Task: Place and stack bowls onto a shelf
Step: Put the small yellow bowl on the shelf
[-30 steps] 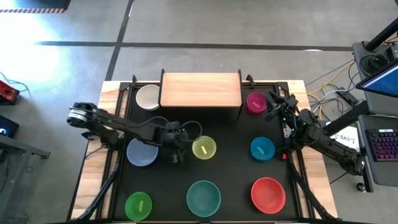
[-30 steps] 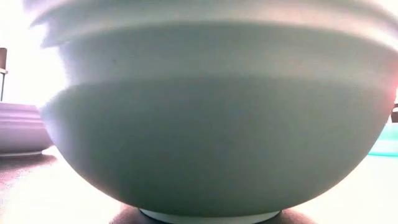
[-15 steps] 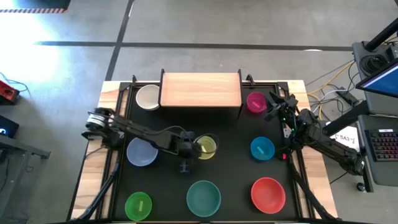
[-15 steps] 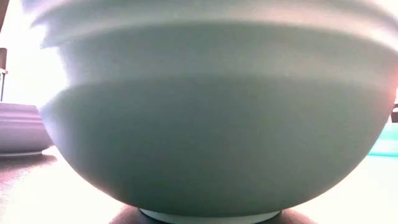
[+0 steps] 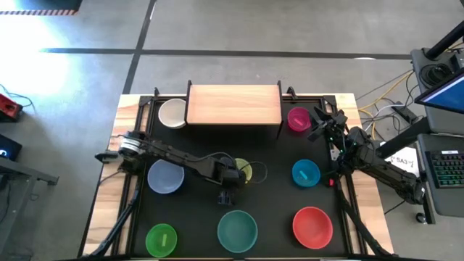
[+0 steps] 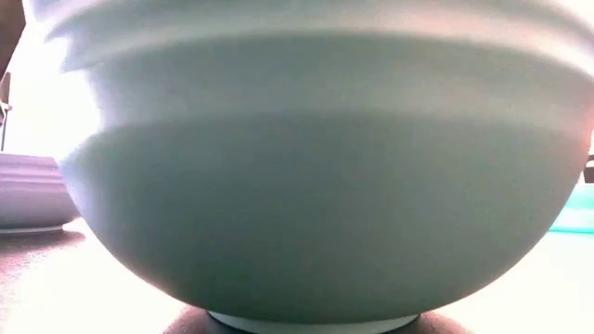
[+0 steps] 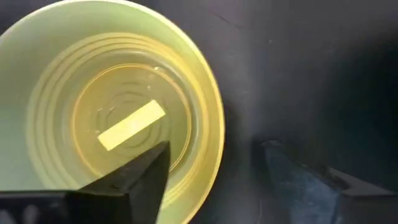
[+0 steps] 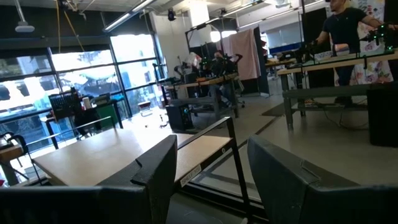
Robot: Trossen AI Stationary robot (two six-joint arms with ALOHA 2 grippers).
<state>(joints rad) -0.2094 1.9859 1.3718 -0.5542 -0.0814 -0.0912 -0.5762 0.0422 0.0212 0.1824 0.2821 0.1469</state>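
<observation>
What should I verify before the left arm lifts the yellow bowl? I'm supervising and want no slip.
1. Left gripper straddles the yellow bowl rim, one finger inside, one outside: ok.
2. Fingers clamped on the rim: not ok, a gap shows.
3. Shelf top free for a bowl: ok.
4. Right gripper parked near the magenta bowl, out of the path: ok.
5. Teal bowl apart from the yellow bowl: ok.

Shelf [image 5: 234, 105] at table's [image 5: 275, 192] back, bowls [image 5: 237, 228] spread before it, apparently none stacked.
</observation>
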